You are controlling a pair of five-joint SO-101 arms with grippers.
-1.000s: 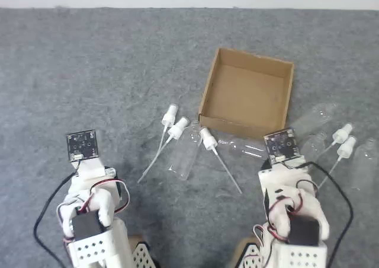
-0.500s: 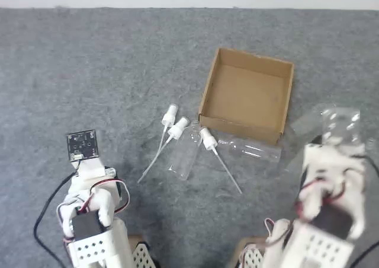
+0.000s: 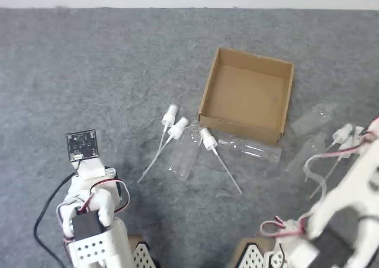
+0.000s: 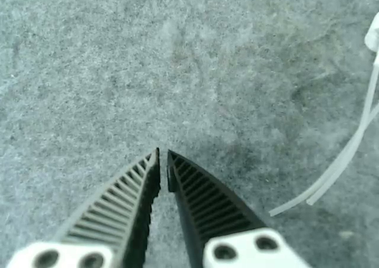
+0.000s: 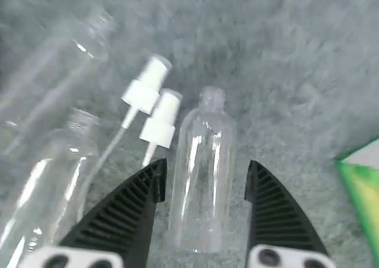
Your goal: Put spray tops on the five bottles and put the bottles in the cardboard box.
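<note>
Nothing complete. The cardboard box is empty. Bottles lie uncapped on the worktop, with spray tops loose beside them. Right tool is part open over one bottle, contact unclear. Left tool is all but closed and empty.

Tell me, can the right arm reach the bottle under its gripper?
Probably yes. The right gripper is open above the bottle, and nothing lies over it. Two spray tops lie close beside and might get nudged.
</note>
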